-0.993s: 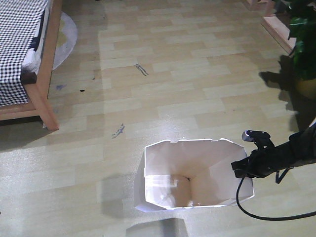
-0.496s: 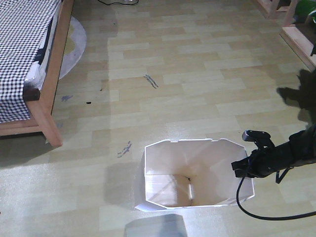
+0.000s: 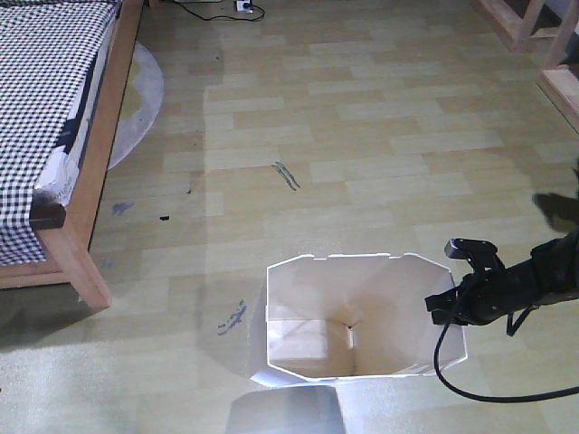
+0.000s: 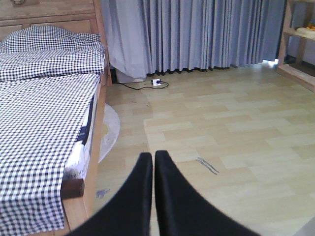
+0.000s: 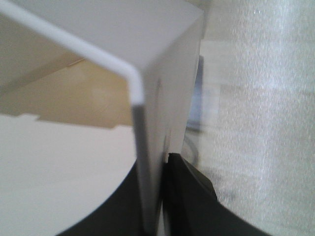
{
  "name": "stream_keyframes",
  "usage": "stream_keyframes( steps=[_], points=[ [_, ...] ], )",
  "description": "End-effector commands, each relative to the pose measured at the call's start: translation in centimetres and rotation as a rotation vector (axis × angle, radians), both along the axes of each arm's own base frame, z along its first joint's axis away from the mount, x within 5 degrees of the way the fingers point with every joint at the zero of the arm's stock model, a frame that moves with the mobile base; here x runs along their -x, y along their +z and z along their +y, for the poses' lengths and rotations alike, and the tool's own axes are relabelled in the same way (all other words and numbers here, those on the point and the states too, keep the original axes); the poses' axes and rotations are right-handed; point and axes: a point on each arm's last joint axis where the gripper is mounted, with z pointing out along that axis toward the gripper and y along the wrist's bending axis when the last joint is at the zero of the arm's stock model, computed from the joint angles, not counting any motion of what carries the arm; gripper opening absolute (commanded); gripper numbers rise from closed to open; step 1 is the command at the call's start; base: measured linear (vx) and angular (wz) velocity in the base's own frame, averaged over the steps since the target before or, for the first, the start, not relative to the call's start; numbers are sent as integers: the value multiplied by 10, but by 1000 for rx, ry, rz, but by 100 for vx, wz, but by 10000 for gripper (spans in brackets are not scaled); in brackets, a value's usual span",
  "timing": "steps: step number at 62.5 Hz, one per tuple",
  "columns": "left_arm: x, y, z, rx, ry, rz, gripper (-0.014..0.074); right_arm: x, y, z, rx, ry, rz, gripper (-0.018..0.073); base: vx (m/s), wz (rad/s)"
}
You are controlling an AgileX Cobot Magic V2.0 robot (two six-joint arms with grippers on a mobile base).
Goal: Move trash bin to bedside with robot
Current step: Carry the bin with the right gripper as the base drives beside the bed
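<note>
Right gripper [image 3: 448,307] we log clamped on one trash bin [image 3: 303,303]; left gripper [image 4: 150,156] closed, empty; one bed [image 3: 45,108].

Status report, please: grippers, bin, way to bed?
Left gripper shut, empty. Right gripper shut on white angular plastic trash bin. Floor toward checked wooden bed: only scuff marks.

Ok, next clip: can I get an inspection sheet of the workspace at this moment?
Surface: light plank floor with dark scuffs.
Job's things: white trash bin, upright and empty, standing apart from the bed at the left.
Clutter: nothing seen.
Pincers: right pincer clamped on the bin's right wall; left pincer shut, holding nothing.
Cables: black cable looping from the right arm; power strip by the curtains.
Surroundings: round rug beside the bed, wooden shelving at the right.
</note>
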Motion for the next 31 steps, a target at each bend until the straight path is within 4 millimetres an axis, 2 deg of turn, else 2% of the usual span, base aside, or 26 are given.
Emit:
stream_keyframes(
  steps=[1,31],
  points=[
    [0,1,0,4,-4,-64,-6,-14,34,12,-193,3,-89,-6,35,8],
    [0,1,0,4,-4,-64,-6,-14,34,12,-193,3,-89,-6,35,7]
  ],
)
